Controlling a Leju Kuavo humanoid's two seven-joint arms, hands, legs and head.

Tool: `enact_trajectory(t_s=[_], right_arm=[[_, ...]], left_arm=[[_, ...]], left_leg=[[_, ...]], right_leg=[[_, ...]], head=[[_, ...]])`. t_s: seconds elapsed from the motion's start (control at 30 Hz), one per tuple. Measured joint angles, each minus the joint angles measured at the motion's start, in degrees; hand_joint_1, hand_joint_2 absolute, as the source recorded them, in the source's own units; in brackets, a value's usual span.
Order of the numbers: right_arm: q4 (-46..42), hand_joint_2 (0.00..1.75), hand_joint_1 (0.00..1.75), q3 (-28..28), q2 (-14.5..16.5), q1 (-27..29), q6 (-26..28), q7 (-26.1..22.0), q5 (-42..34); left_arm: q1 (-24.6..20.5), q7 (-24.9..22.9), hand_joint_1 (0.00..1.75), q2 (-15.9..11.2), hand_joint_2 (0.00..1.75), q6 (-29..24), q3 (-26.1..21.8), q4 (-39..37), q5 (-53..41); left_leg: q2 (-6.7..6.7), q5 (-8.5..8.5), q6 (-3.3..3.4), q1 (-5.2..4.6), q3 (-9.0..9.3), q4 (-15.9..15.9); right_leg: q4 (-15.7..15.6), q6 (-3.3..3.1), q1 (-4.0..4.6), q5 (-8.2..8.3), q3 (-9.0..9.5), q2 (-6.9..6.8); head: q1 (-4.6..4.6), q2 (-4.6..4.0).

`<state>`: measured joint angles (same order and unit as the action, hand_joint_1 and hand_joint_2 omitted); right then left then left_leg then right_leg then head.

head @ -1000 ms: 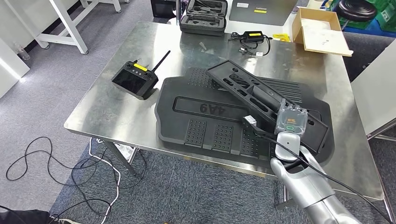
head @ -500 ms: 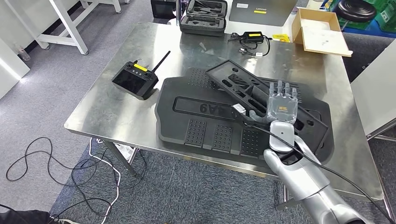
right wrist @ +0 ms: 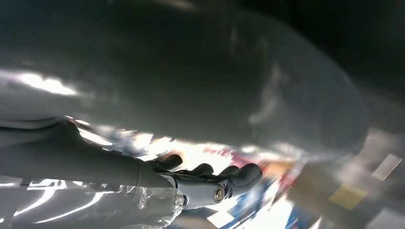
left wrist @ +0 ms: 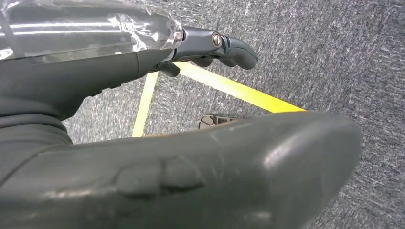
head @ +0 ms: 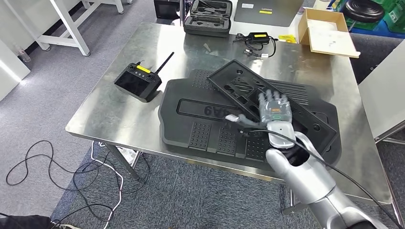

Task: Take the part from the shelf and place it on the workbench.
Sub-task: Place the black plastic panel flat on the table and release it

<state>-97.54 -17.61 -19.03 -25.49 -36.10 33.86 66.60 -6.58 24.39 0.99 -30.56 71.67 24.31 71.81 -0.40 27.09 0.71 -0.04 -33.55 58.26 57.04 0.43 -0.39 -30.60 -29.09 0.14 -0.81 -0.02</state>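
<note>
Now right hand (head: pixel 273 110) (fingers spread) rests on part (head: pixel 248 90).

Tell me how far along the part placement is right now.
Mostly done: the long black part lies on the big black panel on the steel workbench. In hand: the right hand rests over it, fingers spread; contact unclear. Left: draw that hand clear.

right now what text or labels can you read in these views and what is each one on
"4A9", raised characters seen upside down and partly covered by the right hand, on the large black moulded panel.
Yellow label on the grey laptop: too small to read.
Yellow labels on the handheld controller and the black charger: no legible text.
White sticker on the laptop: unreadable.
</note>
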Motion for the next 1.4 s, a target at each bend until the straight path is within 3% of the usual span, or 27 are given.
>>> enact_trajectory(t_s=[0.1, 0.27, 0.33, 0.4, 0.47, 0.53, 0.6, 0.63, 0.73, 0.97, 1.3, 1.4], right_arm=[[-3.36, 0.0, 0.0, -0.51, 0.23, -0.51, -7.27, 0.0, -4.01], [-6.49, 0.0, 0.0, -0.89, 0.28, -1.09, -7.2, 0.0, -6.33], [-8.26, 0.0, 0.0, -1.19, 0.26, -1.1, -3.2, 0.0, -7.69], [-10.64, 0.0, 0.0, -1.42, 0.11, -0.99, 6.98, 0.0, -7.16], [-12.7, 0.87, 0.0, -1.45, -0.44, -0.43, 21.98, 0.0, -3.99], [-14.42, 1.75, 0.0, -1.44, -1.89, 1.33, 40.53, 0.0, 1.66], [-15.99, 1.75, 0.0, -1.4, -3.87, 3.68, 57.49, 0.0, 8.06], [-16.58, 1.75, 0.0, -1.38, -4.79, 4.69, 63.44, 0.0, 10.7], [-17.43, 1.75, 0.0, -1.34, -6.67, 6.66, 72.59, 0.0, 15.12], [-20.53, 1.75, 0.0, -1.06, -7.29, 8.26, 75.55, -2.38, 16.71], [-23.44, 1.75, 0.0, 3.76, -2.48, 12.28, 75.66, -16.52, 7.6], [-23.55, 1.75, 0.0, 5.4, -0.03, 13.34, 75.66, -23.11, 3.79]], left_arm=[[-0.01, 0.09, 0.0, -0.01, 0.0, 0.27, 0.0, -0.01, 0.34], [-0.01, 0.15, 0.0, -0.03, 0.0, 0.37, 0.02, -0.05, 0.66], [0.02, 0.41, 0.0, -0.06, 0.0, 0.31, 0.1, -0.12, 0.82], [0.04, 0.7, 0.0, -0.09, 0.0, 0.07, 0.24, -0.17, 0.79], [-0.01, 0.57, 0.0, -0.09, 0.0, -0.12, 0.4, -0.18, 0.15], [-0.26, -0.33, 0.0, -0.09, 0.0, -0.15, 0.8, -0.18, -1.26], [-0.71, -1.55, 0.0, -0.09, 0.0, -0.15, 1.43, -0.18, -2.64], [-0.98, -1.99, 0.0, -0.09, 0.0, -0.15, 1.68, -0.18, -3.09], [-1.65, -2.47, 0.0, -0.09, 0.0, -0.21, 1.95, -0.18, -3.72], [-1.74, -2.3, 0.0, -0.09, 0.0, -0.53, 2.29, -0.19, -4.56], [-1.59, -1.8, 0.0, -0.09, 0.0, -1.5, 2.29, -0.2, -4.55], [-1.47, -1.6, 0.0, -0.09, 0.0, -1.82, 2.29, -0.2, -4.45]], left_leg=[[-0.03, 0.0, 0.0, 0.0, 0.01, 0.0], [-0.02, 0.0, 0.0, 0.0, 0.01, 0.0], [-0.02, 0.0, 0.0, 0.0, 0.01, 0.0], [-0.02, 0.0, 0.0, 0.0, 0.02, 0.01], [-0.03, 0.0, 0.0, 0.01, 0.07, 0.02], [-0.05, 0.01, 0.0, 0.01, 0.1, 0.03], [-0.01, 0.06, -0.04, 0.0, 0.1, 0.02], [0.06, 0.09, -0.06, 0.0, 0.12, 0.02], [0.21, 0.14, -0.08, 0.0, 0.2, 0.01], [0.18, 0.11, -0.1, 0.02, 0.28, 0.01], [0.17, 0.12, -0.1, 0.03, 0.27, -0.01], [0.17, 0.12, -0.1, 0.03, 0.27, -0.02]], right_leg=[[0.0, 0.0, 0.0, 0.0, 0.01, -0.04], [-0.01, 0.0, 0.0, 0.0, 0.01, -0.04], [-0.01, 0.0, -0.01, 0.0, 0.0, -0.04], [-0.02, 0.0, -0.02, 0.0, -0.01, -0.04], [-0.04, 0.0, -0.02, -0.01, 0.0, -0.04], [-0.06, 0.01, -0.02, -0.02, 0.03, -0.05], [-0.08, 0.02, -0.02, -0.03, 0.06, -0.01], [-0.08, 0.02, -0.02, -0.03, 0.07, 0.06], [-0.08, 0.03, -0.02, -0.02, 0.1, 0.22], [-0.07, 0.02, 0.01, -0.02, 0.2, 0.14], [-0.07, 0.02, 0.02, -0.04, 0.21, 0.13], [-0.07, 0.02, 0.02, -0.04, 0.21, 0.13]], head=[[0.03, 0.0], [0.04, 0.0], [0.05, 0.0], [0.07, 0.0], [0.1, 0.0], [0.11, 0.0], [0.1, 0.0], [0.1, 0.0], [0.1, 0.0], [0.11, 0.0], [0.13, 0.0], [0.14, 0.0]])
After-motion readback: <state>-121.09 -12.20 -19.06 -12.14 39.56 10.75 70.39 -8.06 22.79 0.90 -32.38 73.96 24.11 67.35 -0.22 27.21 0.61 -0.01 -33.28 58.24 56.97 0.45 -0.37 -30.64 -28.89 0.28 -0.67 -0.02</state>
